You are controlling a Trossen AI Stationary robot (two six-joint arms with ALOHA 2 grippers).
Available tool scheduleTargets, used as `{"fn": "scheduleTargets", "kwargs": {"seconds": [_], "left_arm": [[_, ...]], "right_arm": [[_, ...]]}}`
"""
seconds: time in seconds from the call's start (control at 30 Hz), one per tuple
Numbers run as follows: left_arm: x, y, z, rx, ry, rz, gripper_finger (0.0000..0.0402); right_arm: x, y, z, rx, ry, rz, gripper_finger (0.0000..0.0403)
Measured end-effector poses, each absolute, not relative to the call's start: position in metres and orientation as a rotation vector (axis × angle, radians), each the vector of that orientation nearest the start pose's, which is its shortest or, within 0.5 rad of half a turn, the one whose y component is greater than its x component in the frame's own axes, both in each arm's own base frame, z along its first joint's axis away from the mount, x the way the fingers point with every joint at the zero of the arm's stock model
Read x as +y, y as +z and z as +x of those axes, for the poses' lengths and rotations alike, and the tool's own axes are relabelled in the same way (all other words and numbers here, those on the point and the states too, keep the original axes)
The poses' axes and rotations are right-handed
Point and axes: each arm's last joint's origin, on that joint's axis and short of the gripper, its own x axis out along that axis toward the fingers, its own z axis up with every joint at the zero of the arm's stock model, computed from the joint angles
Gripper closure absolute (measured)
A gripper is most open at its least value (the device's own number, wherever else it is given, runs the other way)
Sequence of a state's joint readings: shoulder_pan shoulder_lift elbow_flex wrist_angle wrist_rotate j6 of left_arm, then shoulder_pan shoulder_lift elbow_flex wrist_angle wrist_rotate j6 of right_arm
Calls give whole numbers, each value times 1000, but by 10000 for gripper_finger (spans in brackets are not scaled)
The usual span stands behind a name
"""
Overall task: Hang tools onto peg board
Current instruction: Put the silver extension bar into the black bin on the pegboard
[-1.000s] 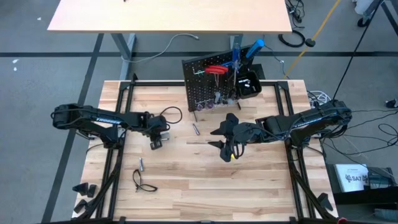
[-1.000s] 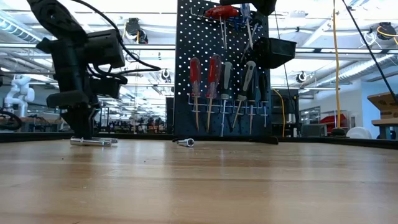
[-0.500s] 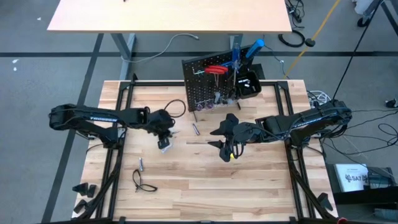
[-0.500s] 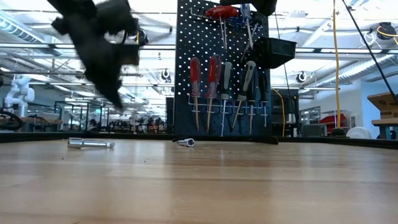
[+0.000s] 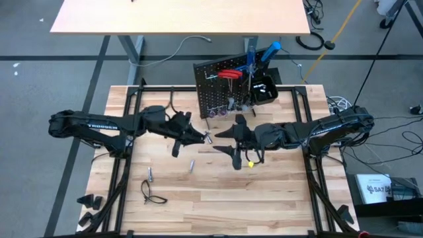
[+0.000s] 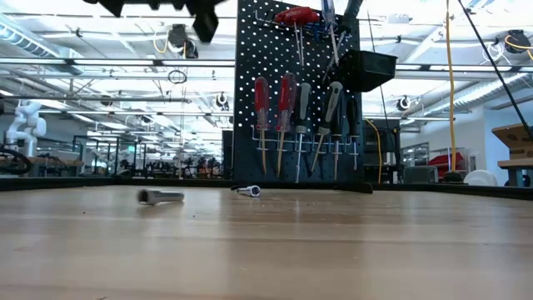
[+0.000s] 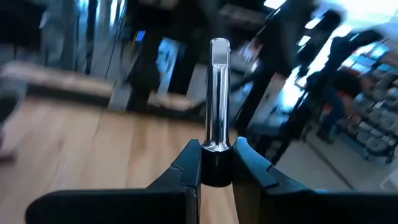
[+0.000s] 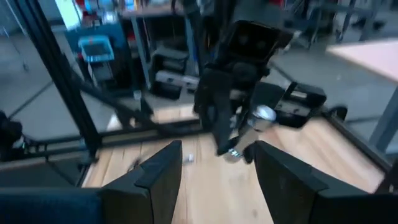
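the left gripper [image 7: 216, 169] is seen closed on a silver bit [image 7: 218, 93], held by its dark base, with the shaft standing straight out beyond the fingertips along the gripper's own line. in the high view this gripper [image 5: 198, 137] is raised over the table's middle, just in front of the peg board [image 5: 218, 89]. the board's face lies a little ahead of it, so the left arm is judged the nearer one for this piece, and the bit's long axis will have to be brought to suit a hook or the small black bin [image 5: 266, 89].

the right gripper [image 8: 217, 163] is seen with its jaws parted and nothing between them, facing the left one; from above it [image 5: 228, 141] sits just beside it.

on the table [image 5: 277, 192] are seen a loose silver bit [image 5: 192, 164] and a second bit [image 5: 149, 174] further off. screwdrivers [image 6: 275, 100] are already hung on the board.
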State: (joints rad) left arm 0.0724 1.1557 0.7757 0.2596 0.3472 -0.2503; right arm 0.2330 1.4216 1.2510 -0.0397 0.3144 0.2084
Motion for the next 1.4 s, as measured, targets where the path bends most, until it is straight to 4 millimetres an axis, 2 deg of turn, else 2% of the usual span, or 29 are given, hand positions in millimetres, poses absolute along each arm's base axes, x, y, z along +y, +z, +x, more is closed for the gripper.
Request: {"fn": "scheduleTargets", "kwargs": {"seconds": [0.1,0.4,0.73,0.9,1.07,1.1,1.4], "left_arm": [[5,307,258,61,-276,-251,352],[0,308,263,24,-257,-244,352],[0,305,273,-24,-214,-249,352],[0,305,273,-24,-212,-249,352],[0,304,273,-16,-208,-246,350],[0,304,273,-19,-208,-240,342],[4,300,273,23,-132,-304,207]], "right_arm": [[62,368,321,130,-109,155,211],[47,374,327,52,-118,182,211],[44,361,344,57,-72,188,216],[42,362,343,46,-132,182,263],[39,362,344,43,-152,186,362],[39,362,343,43,-150,183,374],[35,365,337,61,-188,172,375]]}}
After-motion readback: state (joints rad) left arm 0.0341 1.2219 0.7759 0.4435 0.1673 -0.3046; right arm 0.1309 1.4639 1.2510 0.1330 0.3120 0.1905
